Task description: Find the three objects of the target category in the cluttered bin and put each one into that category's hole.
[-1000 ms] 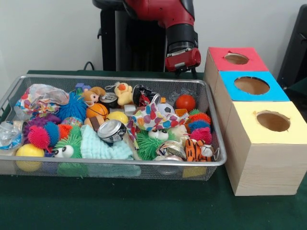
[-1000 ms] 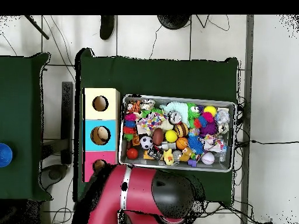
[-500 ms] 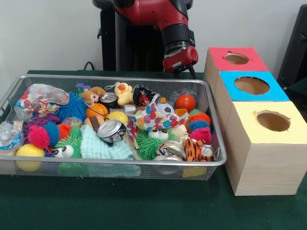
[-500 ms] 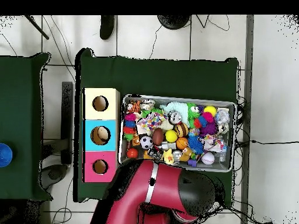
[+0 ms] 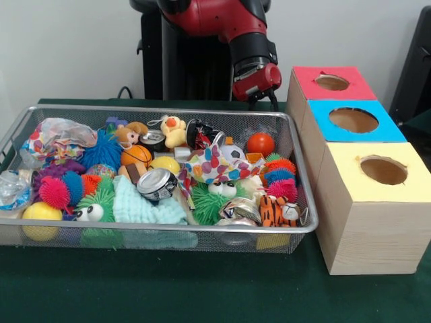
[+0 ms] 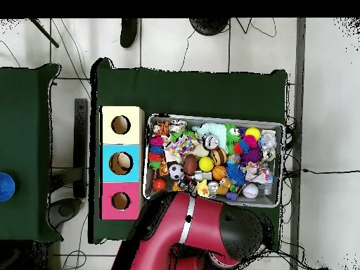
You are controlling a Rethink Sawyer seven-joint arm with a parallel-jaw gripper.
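A wire bin holds a heap of toys. Among them are a red ball, a soccer ball, a small basketball, a yellow duck, a tiger and spiky balls. Beside the bin stand a red box, a blue box and a yellow box, each with a round hole. My gripper hangs above the bin's far rim, near the red ball and left of the red box. Nothing shows in it.
The red arm covers the bin's near edge in the overhead view and hides the gripper there. A crushed can and a mint cloth lie at the bin's front. Green cloth covers the table.
In the overhead view the arm has swung away from the red box toward the bin, uncovering the red box's hole. In the front view the gripper barely shifted.
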